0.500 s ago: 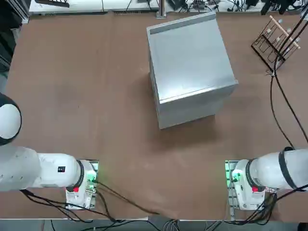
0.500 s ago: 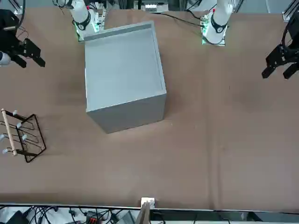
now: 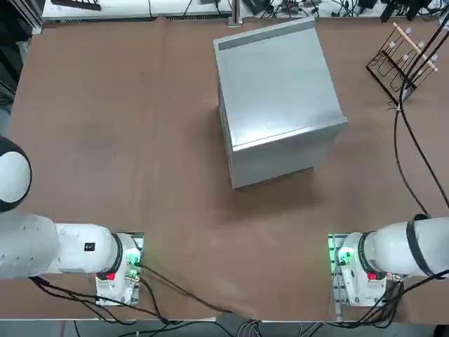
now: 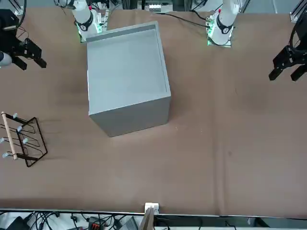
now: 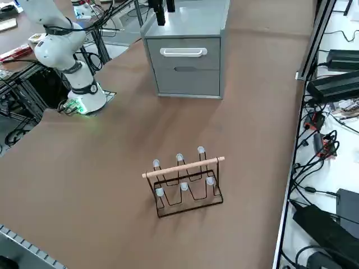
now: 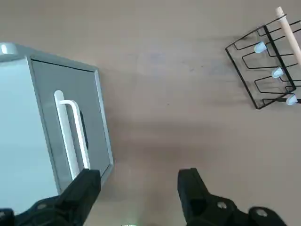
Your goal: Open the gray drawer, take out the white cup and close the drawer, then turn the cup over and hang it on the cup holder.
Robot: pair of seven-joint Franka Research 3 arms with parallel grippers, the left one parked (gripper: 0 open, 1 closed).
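Observation:
The gray drawer [image 5: 183, 52] is shut in the large gray cabinet [image 3: 277, 84]; its white bar handle [image 6: 70, 132] faces the cabinet's right side. The white cup is hidden. The cup holder [image 5: 188, 182], a small dark wire rack with white-tipped wire pegs, stands at the far right table edge [image 3: 403, 56], apart from the cabinet. My right gripper [image 6: 139, 188] hangs open and empty high above the bare table between the drawer front and the cup holder [image 6: 270, 66]. In the front view the right gripper [image 4: 31, 60] is at the left edge, well off the cabinet [image 4: 127, 72].
A second, lower drawer front [image 5: 188, 81] sits under the handled one. A dark cable [image 3: 414, 147] runs across the table's right side. Cables and power bricks [image 5: 336, 84] lie beyond the table's far edge. The brown tabletop [image 3: 140, 140] stretches wide on the cabinet's left.

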